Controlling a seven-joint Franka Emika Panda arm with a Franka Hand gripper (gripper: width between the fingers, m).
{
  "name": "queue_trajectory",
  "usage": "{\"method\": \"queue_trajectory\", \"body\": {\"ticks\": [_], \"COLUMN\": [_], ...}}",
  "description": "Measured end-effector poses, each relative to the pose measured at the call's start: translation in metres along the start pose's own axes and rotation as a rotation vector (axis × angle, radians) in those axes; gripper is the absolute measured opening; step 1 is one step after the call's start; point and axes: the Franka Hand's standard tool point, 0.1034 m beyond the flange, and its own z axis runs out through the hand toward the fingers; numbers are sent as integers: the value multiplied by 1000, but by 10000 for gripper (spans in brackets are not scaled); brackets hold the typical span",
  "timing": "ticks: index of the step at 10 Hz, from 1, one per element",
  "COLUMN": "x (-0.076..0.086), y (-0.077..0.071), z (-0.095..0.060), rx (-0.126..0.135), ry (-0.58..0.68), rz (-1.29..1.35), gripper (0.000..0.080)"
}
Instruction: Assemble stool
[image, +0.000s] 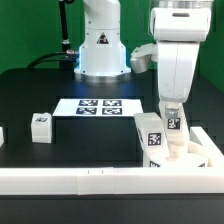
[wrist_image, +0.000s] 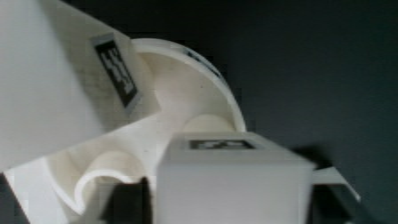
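Observation:
The stool's white round seat (image: 190, 152) lies in the corner of the border bars at the exterior view's right. Its curved rim (wrist_image: 192, 72) also shows in the wrist view. One white leg with a tag (image: 150, 136) leans at the seat (wrist_image: 71, 80). My gripper (image: 172, 128) hangs straight down over the seat beside it. A second tagged leg (wrist_image: 222, 175) sits between the dark fingers (wrist_image: 338, 188), which are closing in on both of its sides. That leg (image: 173, 120) stands upright on or just above the seat; the contact is hidden.
A loose leg (image: 40, 125) lies on the black table at the exterior view's left, and another white piece (image: 2, 136) is cut off by the edge. The marker board (image: 98, 105) lies mid-table. White border bars (image: 100, 180) run along the front and right.

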Motion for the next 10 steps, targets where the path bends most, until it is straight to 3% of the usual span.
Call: {"method": "queue_trajectory", "body": {"ticks": [3, 8, 10], "x": [1, 8, 11], "y": [-3, -10, -10], "z": [0, 2, 2], "rx": [10, 53, 63], "ry": [-3, 11, 13], "rz": [275, 1070, 1266], "gripper": [335, 337, 337]}}
